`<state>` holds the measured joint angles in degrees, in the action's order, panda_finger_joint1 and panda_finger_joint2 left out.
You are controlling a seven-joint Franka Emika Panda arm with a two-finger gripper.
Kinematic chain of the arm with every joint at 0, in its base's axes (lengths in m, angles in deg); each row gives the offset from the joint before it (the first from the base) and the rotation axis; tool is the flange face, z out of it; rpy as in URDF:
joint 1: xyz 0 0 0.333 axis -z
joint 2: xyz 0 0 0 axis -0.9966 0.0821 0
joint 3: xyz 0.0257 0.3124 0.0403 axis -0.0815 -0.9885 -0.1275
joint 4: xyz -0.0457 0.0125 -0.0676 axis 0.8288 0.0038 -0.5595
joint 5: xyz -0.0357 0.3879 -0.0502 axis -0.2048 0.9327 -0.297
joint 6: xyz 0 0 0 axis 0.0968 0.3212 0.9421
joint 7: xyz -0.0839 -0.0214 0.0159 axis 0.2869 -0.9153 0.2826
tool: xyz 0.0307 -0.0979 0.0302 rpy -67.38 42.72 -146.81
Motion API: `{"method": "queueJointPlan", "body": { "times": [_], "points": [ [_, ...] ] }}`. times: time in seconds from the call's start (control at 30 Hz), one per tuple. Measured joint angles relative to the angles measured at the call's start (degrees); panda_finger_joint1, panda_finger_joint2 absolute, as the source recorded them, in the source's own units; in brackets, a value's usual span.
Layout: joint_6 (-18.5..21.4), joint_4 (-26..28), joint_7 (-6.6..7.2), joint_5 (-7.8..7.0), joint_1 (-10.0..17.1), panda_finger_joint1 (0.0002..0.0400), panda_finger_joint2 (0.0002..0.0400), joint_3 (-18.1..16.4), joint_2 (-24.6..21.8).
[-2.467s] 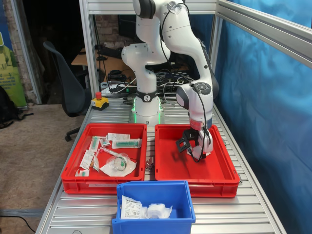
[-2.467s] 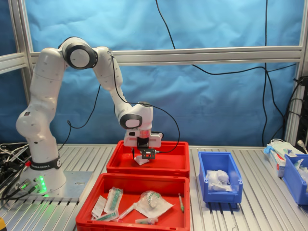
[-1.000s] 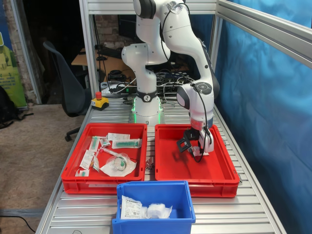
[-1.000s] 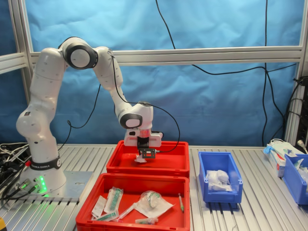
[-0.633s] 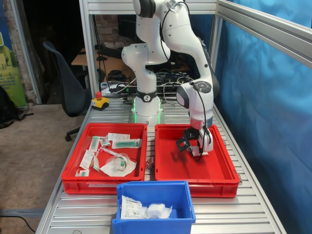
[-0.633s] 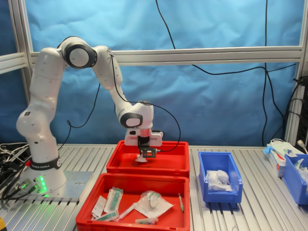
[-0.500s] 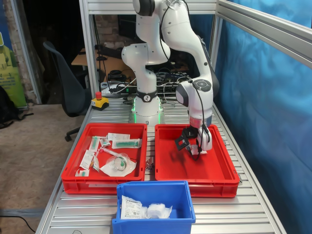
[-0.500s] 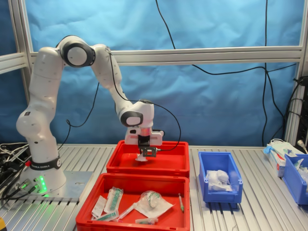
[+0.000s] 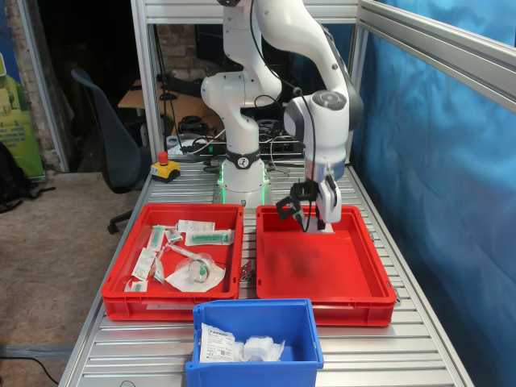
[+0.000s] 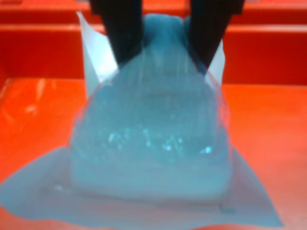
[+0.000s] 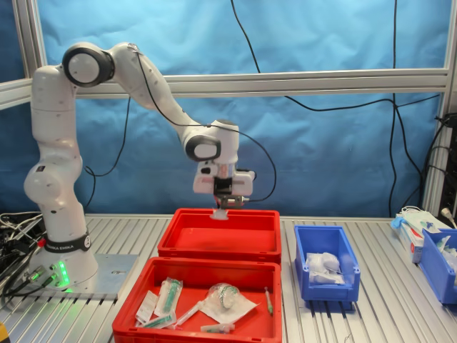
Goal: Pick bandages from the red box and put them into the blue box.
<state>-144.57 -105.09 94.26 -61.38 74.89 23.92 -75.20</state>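
My gripper is shut on a bandage, a white pad in clear wrap, and holds it in the air above the far part of the red box. In the second exterior view the gripper hangs just over the red box's back rim with the bandage under it. The wrist view shows the bandage pinched at its top edge between the two dark fingers. The red box's floor is bare. The blue box, also in the second exterior view, holds a wrapped pad and a printed packet.
A second red tray with green-white packets sits beside the red box, nearest the camera in the second exterior view. A red emergency button stands by the arm's base. Another blue bin sits at the second exterior view's right edge.
My gripper has risen from low in the red box with the bandage in it and moved toward the box's far rim. The arm's upper joints swung along.
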Motion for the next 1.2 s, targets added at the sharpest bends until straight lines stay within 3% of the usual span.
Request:
{"method": "queueJointPlan", "body": {
  "times": [0.27,0.6,0.93,1.2],
  "points": [
    [7.3,7.5,0.0,0.0,0.0,0.0053,0.0053,4.2,-2.6],
    [13.4,17.1,0.0,0.0,0.0,0.0053,0.0053,9.5,-2.3],
    [16.3,30.8,0.0,0.0,0.0,0.0053,0.0053,14.3,4.3],
    [16.9,41.1,0.0,0.0,0.0,0.0053,0.0053,17.1,13.1]
  ]
}}
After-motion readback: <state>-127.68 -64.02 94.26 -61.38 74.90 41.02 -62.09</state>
